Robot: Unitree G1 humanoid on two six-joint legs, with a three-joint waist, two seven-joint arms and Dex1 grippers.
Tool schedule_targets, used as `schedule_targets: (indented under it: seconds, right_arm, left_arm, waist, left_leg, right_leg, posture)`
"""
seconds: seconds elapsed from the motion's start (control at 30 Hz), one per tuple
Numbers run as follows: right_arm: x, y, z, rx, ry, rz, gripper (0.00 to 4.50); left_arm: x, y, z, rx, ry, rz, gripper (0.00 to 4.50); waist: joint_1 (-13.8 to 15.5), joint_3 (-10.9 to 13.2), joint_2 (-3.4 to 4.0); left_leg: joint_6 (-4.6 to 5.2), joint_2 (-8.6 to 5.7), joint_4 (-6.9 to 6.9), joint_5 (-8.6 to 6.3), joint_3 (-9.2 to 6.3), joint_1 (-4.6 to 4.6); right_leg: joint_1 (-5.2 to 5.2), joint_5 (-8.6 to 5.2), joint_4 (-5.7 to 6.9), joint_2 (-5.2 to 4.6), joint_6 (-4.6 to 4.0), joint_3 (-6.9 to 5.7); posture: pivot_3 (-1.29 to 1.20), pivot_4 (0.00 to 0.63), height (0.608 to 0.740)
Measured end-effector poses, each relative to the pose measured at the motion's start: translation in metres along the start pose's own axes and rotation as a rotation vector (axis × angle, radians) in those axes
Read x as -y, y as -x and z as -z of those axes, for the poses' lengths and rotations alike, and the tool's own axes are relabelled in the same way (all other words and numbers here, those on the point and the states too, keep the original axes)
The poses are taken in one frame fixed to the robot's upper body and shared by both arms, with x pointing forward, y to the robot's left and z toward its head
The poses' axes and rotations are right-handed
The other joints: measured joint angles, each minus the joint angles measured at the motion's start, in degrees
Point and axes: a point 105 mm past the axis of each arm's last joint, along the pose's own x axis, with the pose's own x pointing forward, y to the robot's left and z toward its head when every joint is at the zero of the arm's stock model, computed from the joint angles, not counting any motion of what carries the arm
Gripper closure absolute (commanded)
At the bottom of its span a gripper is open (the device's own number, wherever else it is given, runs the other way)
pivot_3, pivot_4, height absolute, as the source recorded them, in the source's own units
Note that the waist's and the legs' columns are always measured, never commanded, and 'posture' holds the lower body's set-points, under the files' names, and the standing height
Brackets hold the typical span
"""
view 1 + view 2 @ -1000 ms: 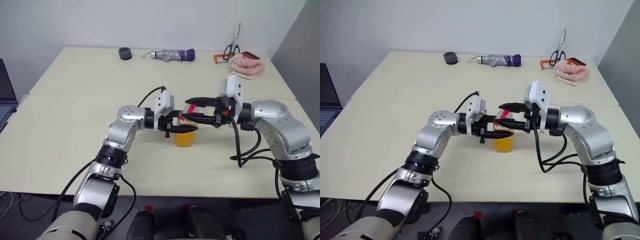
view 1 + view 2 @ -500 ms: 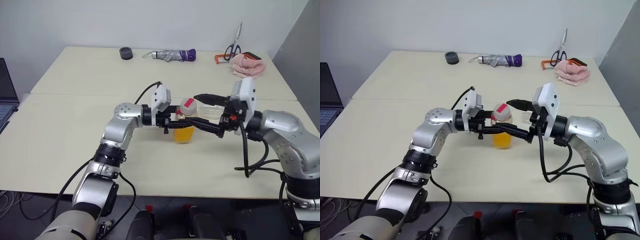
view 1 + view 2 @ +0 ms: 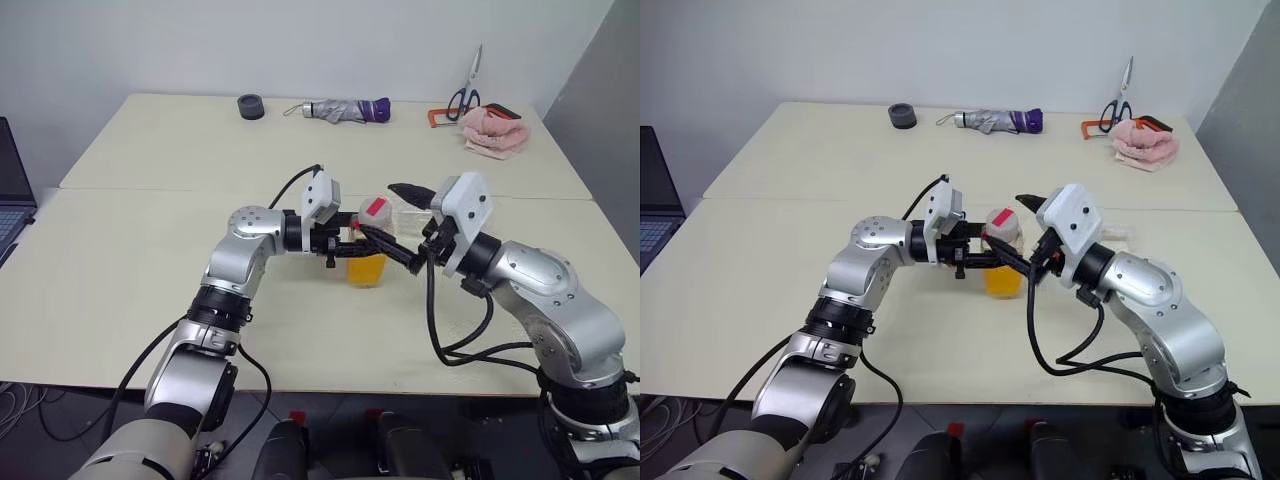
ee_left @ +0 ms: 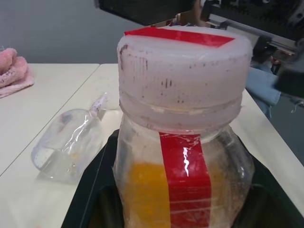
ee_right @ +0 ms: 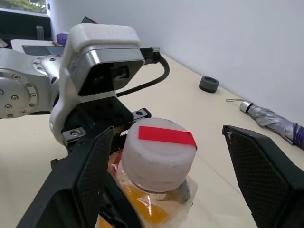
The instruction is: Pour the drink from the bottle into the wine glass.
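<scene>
My left gripper [image 3: 352,250] is shut on the bottle [image 4: 183,156], holding it upright just above the table. The bottle is clear with a red strip, its white cap [image 5: 159,149] is on, and the orange drink [image 3: 367,271] fills its lower part. My right gripper [image 3: 380,208] is open, with one finger on each side of the cap and not touching it. The wine glass [image 4: 71,140] lies on its side on the table just past the bottle, partly hidden behind my right fingers [image 3: 405,190].
Along the far edge of the table lie a grey roll [image 3: 250,105], a folded umbrella [image 3: 345,109], scissors [image 3: 465,92] and a pink cloth [image 3: 494,133]. A laptop [image 3: 10,180] sits at the left edge. A seam [image 3: 150,190] joins the two tabletops.
My right gripper let go of the cap and opened wide. Its arm swung in toward me, so the gripper now points at the cap from the front right. The bottle stayed in place.
</scene>
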Motion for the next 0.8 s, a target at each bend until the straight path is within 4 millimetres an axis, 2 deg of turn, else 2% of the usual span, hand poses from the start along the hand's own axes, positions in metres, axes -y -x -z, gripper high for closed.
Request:
schedule_targets:
  seconds: [0.8]
  right_arm:
    - [0.0039,0.0015,0.004,-0.024,0.021,0.004,0.61]
  left_arm:
    - [0.0007,0.0016,0.0029,-0.014,0.004,0.012,2.58]
  waist:
    - [-0.01,0.0,0.0]
  left_leg:
    - [0.0,0.0,0.0,0.0,0.0,0.0]
  right_leg:
    - [0.0,0.0,0.0,0.0,0.0,0.01]
  posture:
    - [0.0,0.15,0.74]
